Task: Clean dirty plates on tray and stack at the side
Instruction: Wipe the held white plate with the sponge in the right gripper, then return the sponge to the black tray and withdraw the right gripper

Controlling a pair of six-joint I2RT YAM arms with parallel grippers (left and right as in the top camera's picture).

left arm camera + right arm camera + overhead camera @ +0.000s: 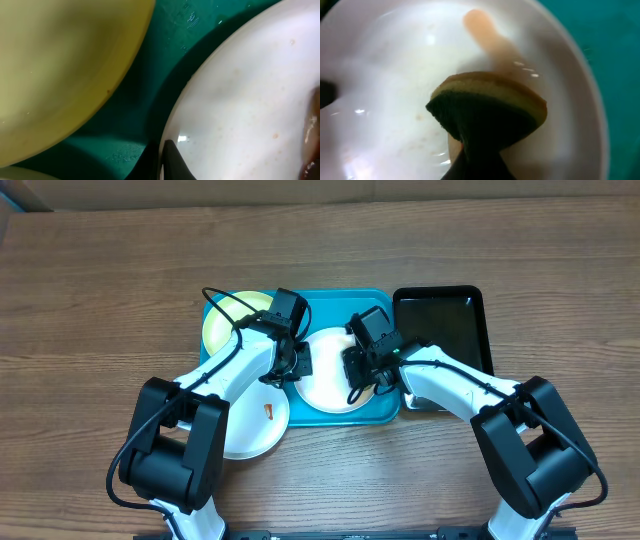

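Note:
The turquoise tray (325, 310) holds a pale yellow-green plate (228, 320) at its back left and a white plate (335, 385) in the middle. My left gripper (297, 362) is shut on the white plate's left rim (172, 120), with one dark finger (176, 162) lying on top of the rim. My right gripper (360, 368) is shut on a yellow and dark green sponge (487, 112) pressed onto the white plate (385, 80). A pale orange streak (485, 35) runs across the plate beyond the sponge. A second white plate (255, 425) with an orange smear (268, 412) lies over the tray's front left corner.
A narrow black tray of water (440, 330) stands right against the turquoise tray's right side. In the left wrist view the yellow-green plate (60, 75) lies close to the white plate, with a strip of tray floor (145, 100) between them. Brown wooden table (100, 300) surrounds everything.

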